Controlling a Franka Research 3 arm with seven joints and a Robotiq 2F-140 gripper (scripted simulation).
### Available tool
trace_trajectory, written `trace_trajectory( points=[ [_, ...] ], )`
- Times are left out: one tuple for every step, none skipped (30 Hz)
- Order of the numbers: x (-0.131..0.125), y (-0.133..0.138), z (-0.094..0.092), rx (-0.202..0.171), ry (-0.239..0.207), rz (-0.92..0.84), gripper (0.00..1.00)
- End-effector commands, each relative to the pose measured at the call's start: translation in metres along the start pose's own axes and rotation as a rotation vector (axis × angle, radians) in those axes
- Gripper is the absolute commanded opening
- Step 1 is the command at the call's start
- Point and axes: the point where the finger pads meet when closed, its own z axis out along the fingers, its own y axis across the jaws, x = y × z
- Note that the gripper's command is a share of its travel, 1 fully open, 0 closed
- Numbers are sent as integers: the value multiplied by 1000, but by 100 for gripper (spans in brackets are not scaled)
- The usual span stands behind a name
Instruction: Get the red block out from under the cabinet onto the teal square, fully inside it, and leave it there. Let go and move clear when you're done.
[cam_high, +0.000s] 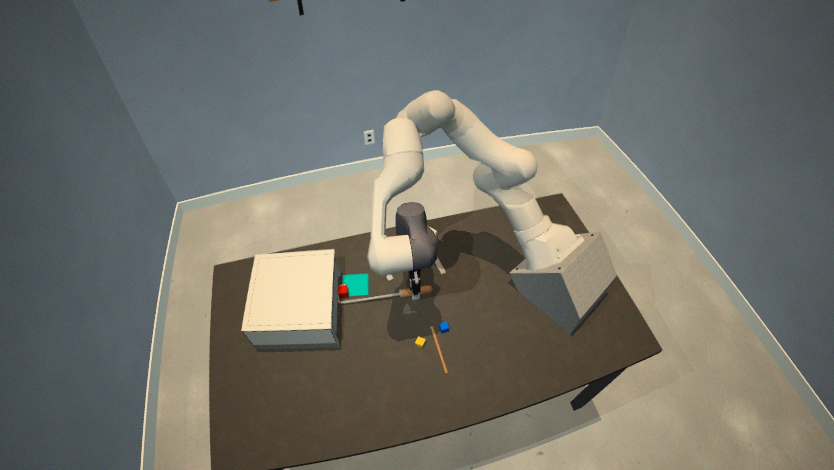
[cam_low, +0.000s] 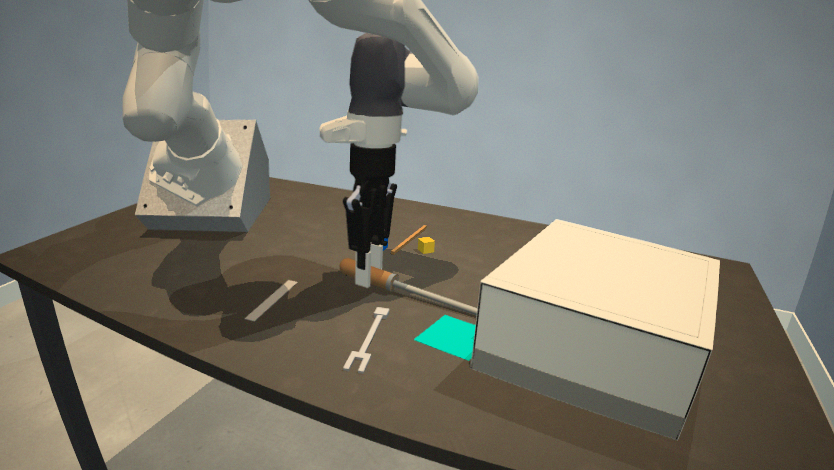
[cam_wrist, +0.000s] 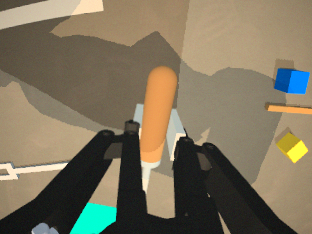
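The red block (cam_high: 343, 290) shows at the cabinet's (cam_high: 291, 297) edge, beside the near-left corner of the teal square (cam_high: 355, 284). It is hidden in the exterior view and the wrist view. My gripper (cam_high: 414, 293) points straight down and is shut on the orange-brown handle (cam_low: 368, 271) of a long tool lying on the table. The tool's grey rod (cam_low: 437, 297) runs from the handle to the cabinet (cam_low: 595, 315), just in front of the teal square (cam_low: 448, 336). In the wrist view the handle (cam_wrist: 159, 115) sticks out between my fingers, with the teal square (cam_wrist: 94, 220) at the lower left.
A blue cube (cam_high: 444, 326), a yellow cube (cam_high: 420, 342) and a thin orange stick (cam_high: 438, 349) lie on the table's near side. A white forked tool (cam_low: 366, 338) and a flat white bar (cam_low: 270, 300) lie on the other side of the handle. The arm's base block (cam_high: 560, 280) stands at the right.
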Motion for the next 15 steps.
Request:
trace_trajectory(
  points=[
    [3, 2, 0, -6, -11, 58, 0],
    [3, 2, 0, -6, -11, 58, 0],
    [5, 2, 0, -6, -11, 58, 0],
    [7, 2, 0, -6, -11, 58, 0],
    [8, 2, 0, -6, -11, 58, 0],
    [10, 2, 0, -6, -11, 58, 0],
    [11, 3, 0, -6, -11, 58, 0],
    [12, 3, 0, -6, -11, 58, 0],
    [14, 3, 0, -6, -11, 58, 0],
    [15, 3, 0, -6, -11, 57, 0],
    [16, 3, 0, -6, -11, 57, 0],
    [17, 3, 0, -6, -11, 57, 0],
    [18, 3, 0, -6, -11, 57, 0],
    [19, 3, 0, -6, -11, 57, 0],
    [19, 3, 0, -6, -11, 57, 0]
  ],
)
